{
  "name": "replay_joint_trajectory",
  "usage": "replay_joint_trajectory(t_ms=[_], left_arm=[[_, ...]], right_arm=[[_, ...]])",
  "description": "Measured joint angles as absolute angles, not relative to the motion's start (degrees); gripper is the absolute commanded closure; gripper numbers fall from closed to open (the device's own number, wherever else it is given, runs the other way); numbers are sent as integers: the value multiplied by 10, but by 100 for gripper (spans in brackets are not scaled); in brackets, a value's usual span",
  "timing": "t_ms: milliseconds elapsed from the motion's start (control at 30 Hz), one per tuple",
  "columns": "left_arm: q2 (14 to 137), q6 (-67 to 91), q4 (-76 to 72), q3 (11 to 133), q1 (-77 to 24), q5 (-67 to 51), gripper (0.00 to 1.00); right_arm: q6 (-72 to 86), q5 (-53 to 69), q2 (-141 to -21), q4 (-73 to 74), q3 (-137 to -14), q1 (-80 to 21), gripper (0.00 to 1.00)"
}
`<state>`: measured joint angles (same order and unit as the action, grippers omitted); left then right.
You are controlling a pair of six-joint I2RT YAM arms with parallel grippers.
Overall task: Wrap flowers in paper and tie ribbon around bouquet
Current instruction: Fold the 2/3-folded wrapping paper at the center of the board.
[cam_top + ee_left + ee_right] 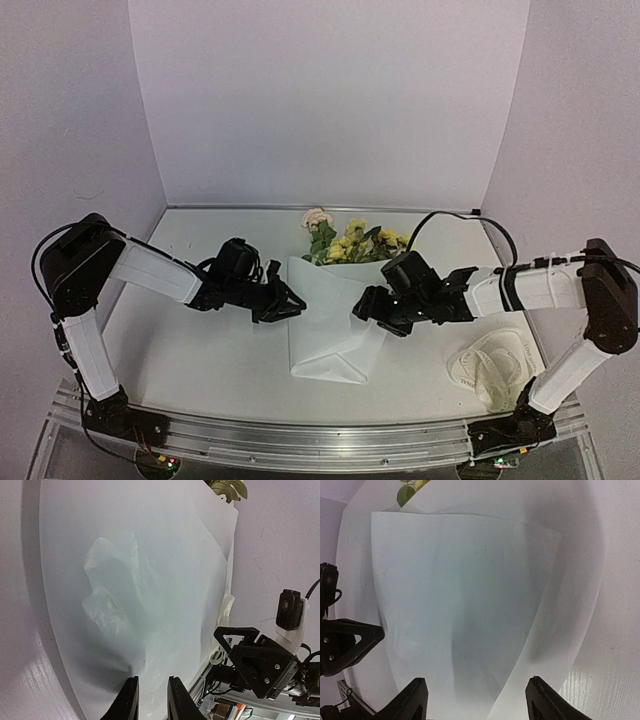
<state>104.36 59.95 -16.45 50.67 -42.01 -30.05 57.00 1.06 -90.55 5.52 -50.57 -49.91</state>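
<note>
Right gripper (480,706) hovers with jaws spread wide over the folded paper (465,595), holding nothing. Left gripper (152,692), jaws narrowly parted, pinches the paper's left edge. Flowers (352,243) poke from its far end; ribbon (490,362) lies apart, to the right.

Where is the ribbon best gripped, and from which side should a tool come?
Probably an outer loop on the left side of the ribbon, coming straight down. It lies as a loose, flat pile on the table beside the right arm, so only from above can fingers straddle a strand, and the left side keeps clear of that arm.
</note>
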Motion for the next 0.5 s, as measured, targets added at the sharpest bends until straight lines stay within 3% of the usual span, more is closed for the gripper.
replay_joint_trajectory(t_ms=[500], left_arm=[[1044,598,-155,522,-425,-300,78]], right_arm=[[619,49,-952,-32,-489,-494,37]])
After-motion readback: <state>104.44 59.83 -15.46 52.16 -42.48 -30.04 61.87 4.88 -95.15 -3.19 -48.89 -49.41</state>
